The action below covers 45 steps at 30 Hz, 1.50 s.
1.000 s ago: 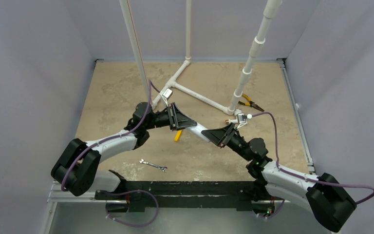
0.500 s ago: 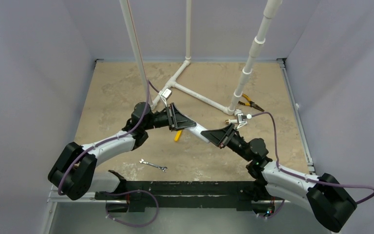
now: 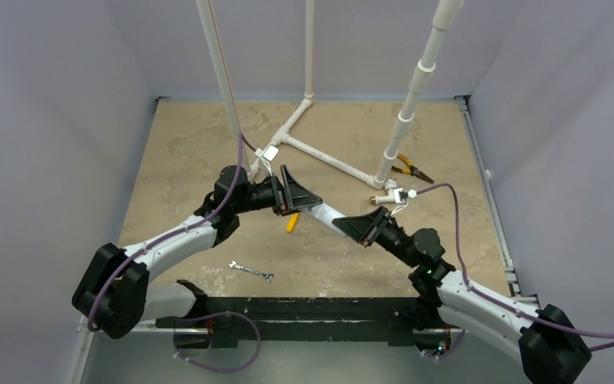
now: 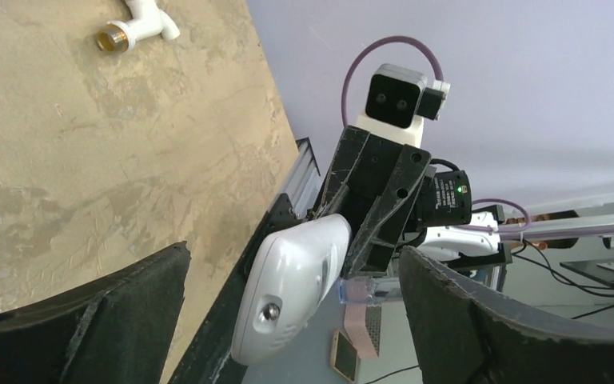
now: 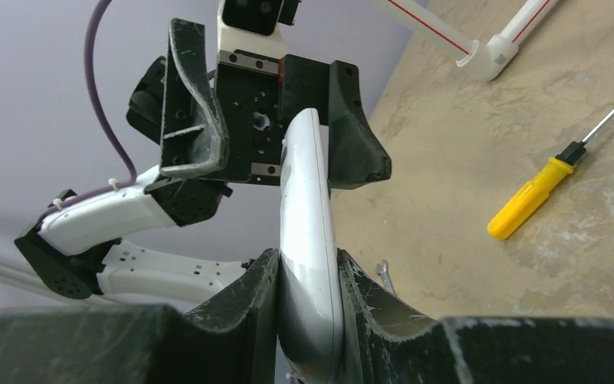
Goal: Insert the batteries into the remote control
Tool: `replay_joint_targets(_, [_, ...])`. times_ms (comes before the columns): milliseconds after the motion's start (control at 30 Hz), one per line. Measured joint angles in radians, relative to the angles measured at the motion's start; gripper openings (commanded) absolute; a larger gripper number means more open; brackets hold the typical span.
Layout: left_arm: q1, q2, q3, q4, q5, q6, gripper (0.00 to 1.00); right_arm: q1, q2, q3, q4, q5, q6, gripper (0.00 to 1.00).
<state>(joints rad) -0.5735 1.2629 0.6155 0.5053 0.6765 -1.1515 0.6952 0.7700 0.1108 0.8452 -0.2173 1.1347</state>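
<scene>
overhead and wrist views of two robot arms that met nose to nose above the middle of a tan table [image 3: 184, 152]. the remote [image 5: 308, 240] bridged the gap between them, lifted off the surface. the right gripper [image 5: 307, 268] was clamped on one end of it, a finger pressed to each face. the left gripper [image 5: 284, 152] had its jaws wide apart around the other end; one finger lay just beside the remote, and contact could not be told. no batteries showed in any view, and the battery bay could not be seen

judged risks: the remote hung from a single pinch at one end, so its smooth shell might pivot or slide out if the right arm tilted or jolted. if the left arm pulled away at an angle, its near finger might catch the remote and lever it loose. a fall would land near the yellow screwdriver [image 3: 291, 222]

room to move: white pipes [image 3: 320, 156] rose just behind the grippers, and a small tap fitting [image 3: 385, 198] sat near the right wrist, so the far side was tight. pliers [image 3: 412, 169] lay beyond the pipes. grey walls closed three sides. the most open ground was the near left, with only a small wrench [image 3: 252, 272] on it
</scene>
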Motion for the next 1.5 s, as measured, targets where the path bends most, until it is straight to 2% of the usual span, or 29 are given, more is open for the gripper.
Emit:
replay_joint_targets(200, [0.035,-0.085,0.038,-0.177,-0.06,0.099,1.0,0.0,-0.126,0.009,-0.178,0.063,-0.132,0.0])
replay_joint_targets(400, [0.047,-0.183,0.126,-0.449,-0.173,0.243,1.0,0.0,-0.183,0.026,-0.356,0.255,-0.297,0.0])
replay_joint_targets(500, [0.055,-0.208,0.136,-0.527,-0.209,0.285,1.0,0.0,-0.113,0.105,-0.501,0.351,-0.419,0.0])
replay_joint_targets(633, [0.069,-0.212,0.136,-0.605,-0.239,0.319,1.0,0.037,-0.006,0.193,-0.606,0.485,-0.566,0.0])
replay_joint_targets(733, [0.075,-0.218,0.136,-0.641,-0.257,0.335,1.0,0.177,0.077,0.257,-0.659,0.669,-0.694,0.0])
replay_joint_targets(867, [0.079,-0.238,0.136,-0.663,-0.276,0.353,1.0,0.37,0.218,0.32,-0.635,0.867,-0.874,0.0])
replay_joint_targets(1067, [0.093,-0.257,0.14,-0.694,-0.299,0.384,1.0,0.504,0.42,0.376,-0.627,1.102,-1.088,0.0])
replay_joint_targets(1267, [0.117,-0.259,0.14,-0.714,-0.304,0.388,1.0,0.555,0.532,0.484,-0.711,1.26,-1.18,0.0])
replay_joint_targets(1500, [0.146,-0.259,0.14,-0.716,-0.302,0.388,1.0,0.623,0.638,0.534,-0.838,1.303,-1.161,0.0])
